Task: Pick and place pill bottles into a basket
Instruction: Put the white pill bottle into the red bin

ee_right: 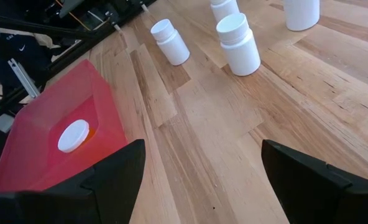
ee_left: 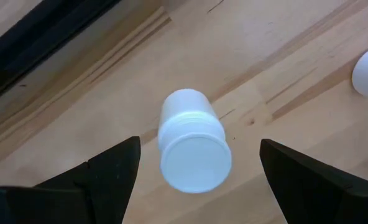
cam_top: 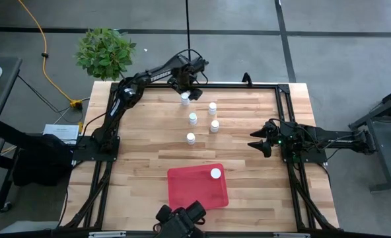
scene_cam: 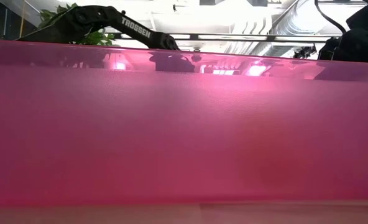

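Note:
Five white pill bottles stand upright on the wooden table at its far middle: [cam_top: 185, 99], [cam_top: 213, 108], [cam_top: 193, 118], [cam_top: 214, 125], [cam_top: 191, 138]. A sixth bottle [cam_top: 215, 173], with a white cap and an orange body [ee_right: 73, 135], stands in the red tray [cam_top: 197, 186] near the front edge. My left gripper [cam_top: 186, 94] is open above the farthest bottle [ee_left: 193, 146]. Its fingers [ee_left: 112, 174] stand on either side of the bottle, apart from it. My right gripper [cam_top: 258, 142] is open and empty at the table's right side [ee_right: 202, 152].
A black frame rail [cam_top: 235, 84] runs along the table's far edge, close behind my left gripper. A potted plant [cam_top: 105, 51] stands beyond the far left corner. A camera mount [cam_top: 180, 221] sits at the near edge. The tray's red wall [scene_cam: 184, 124] fills the low view.

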Action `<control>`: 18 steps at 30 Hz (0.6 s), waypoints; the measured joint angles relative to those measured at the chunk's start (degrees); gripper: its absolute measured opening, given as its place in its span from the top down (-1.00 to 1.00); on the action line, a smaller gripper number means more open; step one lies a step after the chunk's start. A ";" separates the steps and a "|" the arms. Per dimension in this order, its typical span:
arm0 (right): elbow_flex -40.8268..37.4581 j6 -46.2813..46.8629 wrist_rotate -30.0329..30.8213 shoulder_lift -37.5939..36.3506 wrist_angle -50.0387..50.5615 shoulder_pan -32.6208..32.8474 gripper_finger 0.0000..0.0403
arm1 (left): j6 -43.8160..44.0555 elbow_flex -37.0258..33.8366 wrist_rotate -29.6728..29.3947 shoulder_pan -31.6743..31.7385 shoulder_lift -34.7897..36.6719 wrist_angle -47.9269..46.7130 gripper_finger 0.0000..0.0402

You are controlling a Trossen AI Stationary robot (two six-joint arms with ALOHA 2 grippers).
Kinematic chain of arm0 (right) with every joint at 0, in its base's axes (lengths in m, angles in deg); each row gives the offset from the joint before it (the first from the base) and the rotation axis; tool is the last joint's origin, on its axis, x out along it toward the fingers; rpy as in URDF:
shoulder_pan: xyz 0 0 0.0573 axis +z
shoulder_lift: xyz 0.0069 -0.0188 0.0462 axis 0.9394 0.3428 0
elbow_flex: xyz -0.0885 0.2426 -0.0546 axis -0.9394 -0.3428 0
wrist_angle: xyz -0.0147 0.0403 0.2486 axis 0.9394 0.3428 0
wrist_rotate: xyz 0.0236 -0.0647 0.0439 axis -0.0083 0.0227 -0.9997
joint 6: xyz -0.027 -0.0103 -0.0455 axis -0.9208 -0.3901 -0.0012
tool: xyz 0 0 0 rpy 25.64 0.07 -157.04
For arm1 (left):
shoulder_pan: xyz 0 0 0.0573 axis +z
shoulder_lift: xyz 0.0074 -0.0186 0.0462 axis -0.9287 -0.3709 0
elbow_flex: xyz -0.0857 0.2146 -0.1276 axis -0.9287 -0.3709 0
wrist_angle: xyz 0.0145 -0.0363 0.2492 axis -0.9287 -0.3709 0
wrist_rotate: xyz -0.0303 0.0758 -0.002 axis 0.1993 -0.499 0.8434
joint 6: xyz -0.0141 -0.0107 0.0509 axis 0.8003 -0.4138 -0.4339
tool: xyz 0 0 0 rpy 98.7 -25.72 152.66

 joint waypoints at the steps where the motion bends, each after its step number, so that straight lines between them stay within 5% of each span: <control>1: 0.00 0.00 0.00 0.00 0.00 0.00 -0.55 | 0.00 -0.31 0.05 0.00 -0.02 0.09 -0.81; 18: 0.00 0.03 0.20 0.02 0.00 0.00 -0.55 | 0.04 -4.21 0.07 -0.09 -0.20 3.57 -0.81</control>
